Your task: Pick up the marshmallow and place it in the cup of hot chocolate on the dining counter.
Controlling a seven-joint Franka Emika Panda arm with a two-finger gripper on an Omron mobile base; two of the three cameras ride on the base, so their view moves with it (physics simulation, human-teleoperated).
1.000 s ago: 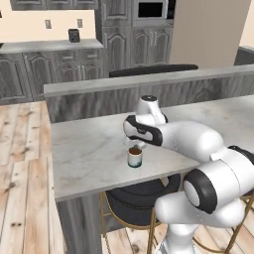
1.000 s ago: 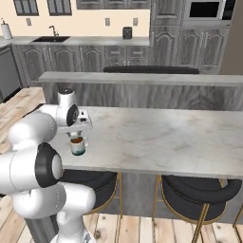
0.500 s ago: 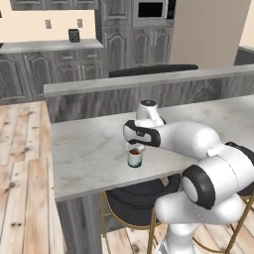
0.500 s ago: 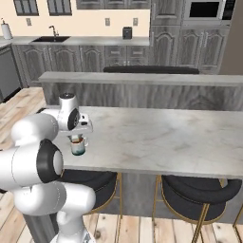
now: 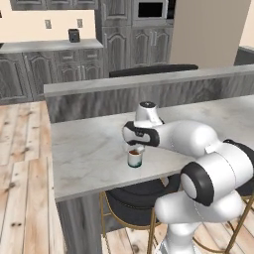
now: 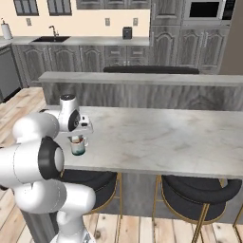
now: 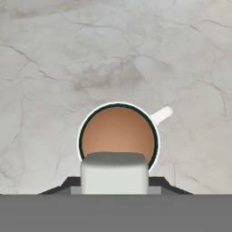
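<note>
1. Overhead, the white arm bends forward from the base and reaches down over the dining counter [image 5: 89, 149], wrist turned so the hand points straight down at the marble.
2. Its gripper [image 5: 137, 147] hangs directly above the cup of hot chocolate [image 5: 134, 158] — just over the rim, with no contact that can be made out; in the right base view the gripper [image 6: 76, 139] sits likewise right above the cup [image 6: 78, 147].
3. Fingers are drawn in narrow, clamped on the marshmallow [image 7: 114, 172], an off-white block pinched between the two dark tips at 6 o'clock in the hand view.
4. Below it the cup [image 7: 118, 136] shows as a brown disc in a dark ring; the marshmallow overlaps the disc's 6 o'clock edge.
5. A small pale stub pokes out from the cup's rim at about 2 o'clock in the hand view — the cup's handle.
6. Beyond the cup, at 12 o'clock in the left base view, the raised wood-grain ledge [image 5: 149, 89] runs along the far side of the slab.
7. Two black stools [image 6: 199, 190] with gold legs stand under the counter's near edge.
8. Far back, a small black boxy appliance [image 6: 126, 32] rests on the rear kitchen counter, near a sink [image 6: 50, 39].
9. Around the cup the marble lies bare.
</note>
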